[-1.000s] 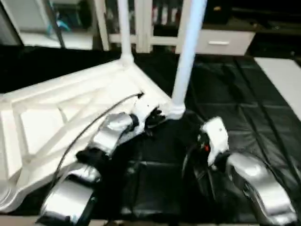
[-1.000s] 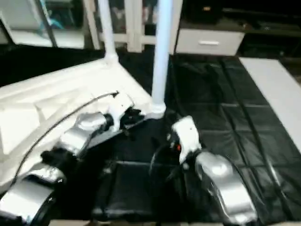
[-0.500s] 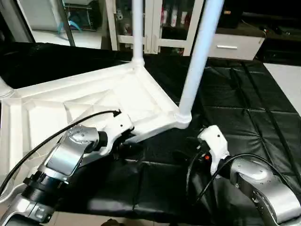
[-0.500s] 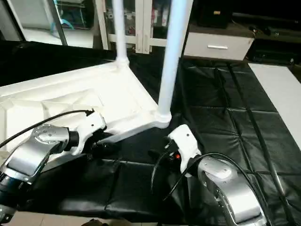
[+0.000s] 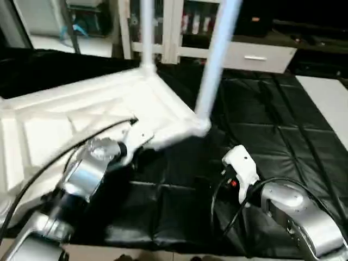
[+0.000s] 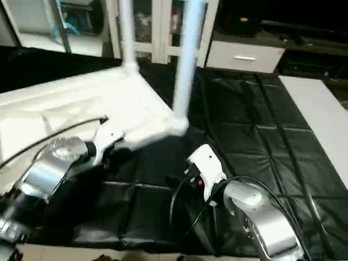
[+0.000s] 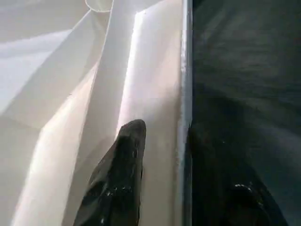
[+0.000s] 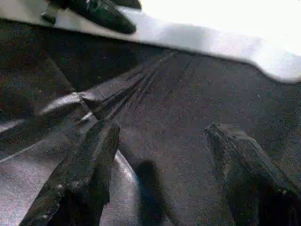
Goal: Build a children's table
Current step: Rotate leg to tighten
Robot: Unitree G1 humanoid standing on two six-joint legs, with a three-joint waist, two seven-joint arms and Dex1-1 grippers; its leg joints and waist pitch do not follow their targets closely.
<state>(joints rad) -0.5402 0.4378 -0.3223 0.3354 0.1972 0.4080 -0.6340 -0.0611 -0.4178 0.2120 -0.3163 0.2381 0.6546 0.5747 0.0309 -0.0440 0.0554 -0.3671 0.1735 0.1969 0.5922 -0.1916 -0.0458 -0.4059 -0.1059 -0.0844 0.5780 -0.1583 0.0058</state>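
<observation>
The white tabletop point(image 5: 81, 117) lies upside down on the black cover, ribs facing up. Two white legs stand in its corner sockets, one at the far corner point(image 5: 145, 32) and one at the near right corner point(image 5: 212, 65). My left gripper point(image 7: 188, 165) is open at the tabletop's near rim point(image 7: 185, 108). One finger point(image 7: 120, 183) lies on the inner side and the other on the dark outer side. My right gripper point(image 8: 164, 155) is open with nothing in it, low over the black cover, a little to the right of the near corner socket point(image 5: 200, 127).
The black-covered work table point(image 5: 272, 125) stretches to the right and front. A white cabinet with a drawer point(image 5: 255, 54) stands behind it, and a pale surface point(image 5: 326, 92) lies at the far right. A black cable point(image 5: 49, 166) loops along my left arm.
The whole picture has shifted with the head camera. My left gripper stays at the tabletop's near rim and my right gripper stays low over the cover. Nothing was taken hold of.
</observation>
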